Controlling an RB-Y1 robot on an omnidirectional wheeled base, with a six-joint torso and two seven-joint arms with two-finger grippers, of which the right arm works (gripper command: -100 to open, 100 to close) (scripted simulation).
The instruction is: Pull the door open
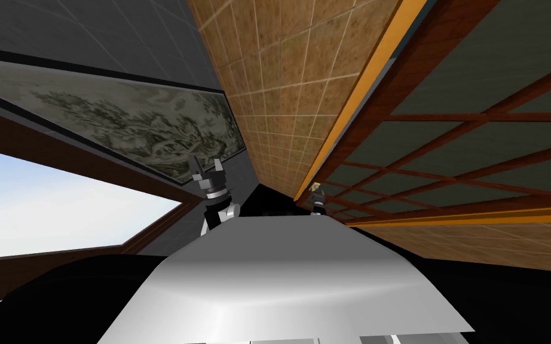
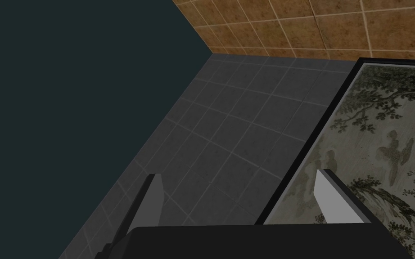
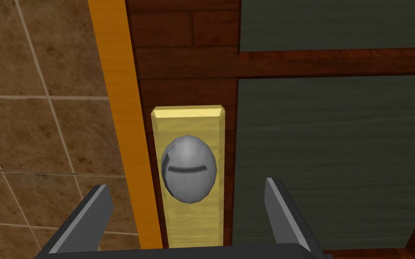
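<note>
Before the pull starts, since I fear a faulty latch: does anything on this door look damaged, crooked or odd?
Nothing stands out. The grey knob sits whole and centred on its yellow plate, which runs straight along the brown edge of the door. The right gripper is open and lined up with the knob.

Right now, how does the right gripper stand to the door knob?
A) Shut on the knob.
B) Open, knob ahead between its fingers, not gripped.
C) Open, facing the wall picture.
B: in the right wrist view the right gripper is open, its fingers wide apart, and the grey knob on its yellow plate lies between them with gaps either side.
</note>
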